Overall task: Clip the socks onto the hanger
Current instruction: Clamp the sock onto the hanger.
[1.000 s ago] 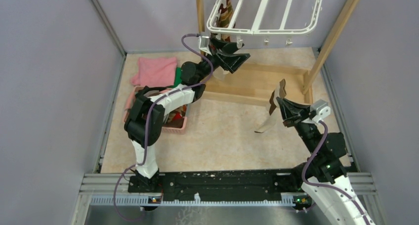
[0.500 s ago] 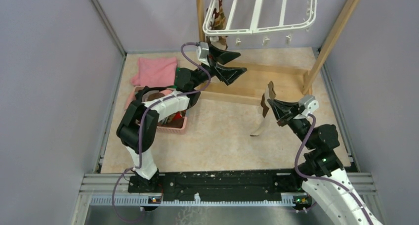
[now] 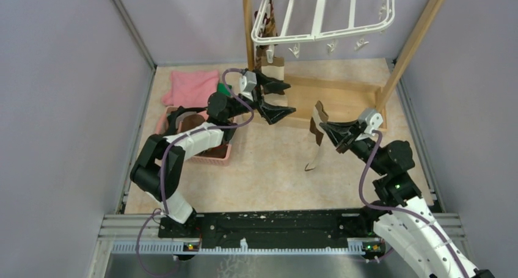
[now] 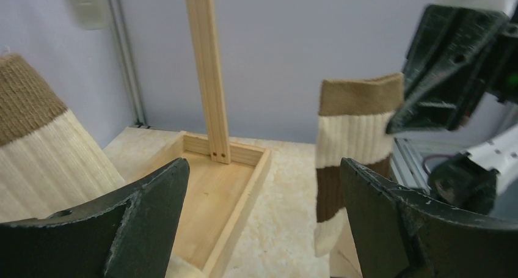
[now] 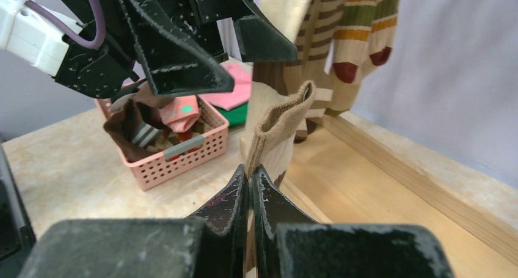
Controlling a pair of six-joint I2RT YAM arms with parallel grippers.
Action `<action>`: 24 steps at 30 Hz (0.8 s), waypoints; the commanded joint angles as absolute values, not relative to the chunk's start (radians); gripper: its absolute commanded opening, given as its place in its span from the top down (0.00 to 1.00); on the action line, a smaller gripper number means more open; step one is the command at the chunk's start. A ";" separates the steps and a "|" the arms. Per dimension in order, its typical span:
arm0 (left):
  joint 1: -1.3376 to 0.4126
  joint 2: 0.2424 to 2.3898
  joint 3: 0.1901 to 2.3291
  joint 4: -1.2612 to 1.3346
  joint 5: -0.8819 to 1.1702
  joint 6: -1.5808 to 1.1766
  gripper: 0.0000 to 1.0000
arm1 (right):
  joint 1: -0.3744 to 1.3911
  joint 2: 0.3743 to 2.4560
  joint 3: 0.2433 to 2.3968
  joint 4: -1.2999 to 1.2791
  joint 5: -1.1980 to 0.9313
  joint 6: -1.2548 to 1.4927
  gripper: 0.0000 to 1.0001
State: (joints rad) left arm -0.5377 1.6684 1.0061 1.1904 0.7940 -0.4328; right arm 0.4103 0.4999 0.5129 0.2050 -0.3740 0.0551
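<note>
Two grippers meet near the middle of the table (image 3: 269, 168), in front of the wooden frame (image 3: 324, 101). Left gripper (image 3: 274, 98), seen also from its own wrist (image 4: 264, 168): jaws spread as wide as they go, nothing between them; through the gap show the frame's upright post (image 4: 207, 70) and tray-like base. A brown-and-cream hanging sock (image 4: 36, 149) lies close against its left finger; whether the two touch cannot be told. Right gripper (image 3: 324, 129), also in its wrist view (image 5: 250, 175): jaws pressed fully together on the held sock (image 3: 312, 156), pinching it a little below the tan cuff (image 5: 282, 124), so that the cuff stands above the fingertips and the brown-and-cream foot hangs free above the table. From the left wrist this sock (image 4: 351, 143) appears upright just beyond the right finger. White hanger (image 3: 366, 29): raised at the top of the frame, tilted, with banded socks (image 5: 360, 12) already clipped at its left end. Pink basket (image 5: 183, 162), left of the frame, contains further socks (image 5: 131, 128); a pink cloth (image 3: 192, 85) lies behind it.
</note>
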 commanded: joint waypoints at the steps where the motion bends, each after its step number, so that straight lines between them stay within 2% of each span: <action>1: -0.512 1.572 0.923 1.324 1.001 -0.401 0.02 | 0.406 0.539 0.597 0.226 -0.486 0.033 1.00; 4: -0.497 1.501 0.846 1.318 1.059 -0.363 0.02 | 0.407 0.577 0.634 0.204 -0.568 0.005 1.00; 9: -0.489 1.372 0.752 1.070 1.070 -0.168 0.02 | 0.407 0.659 0.678 0.209 -0.736 -0.026 1.00; 12: -0.489 1.332 0.733 1.000 1.078 -0.149 0.01 | 0.407 0.696 0.678 0.254 -0.805 -0.009 1.00; 17: -0.492 1.340 0.709 1.091 1.113 -0.241 0.02 | 0.410 0.746 0.665 0.366 -0.892 0.066 1.00; 24: -0.519 1.412 0.695 1.299 1.138 -0.435 0.15 | 0.419 0.780 0.672 0.403 -0.921 0.080 1.00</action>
State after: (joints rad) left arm -0.5022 1.3743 0.7067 1.1152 1.0912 -0.3180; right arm 0.4107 0.7746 0.6376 0.3164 -0.8707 0.0616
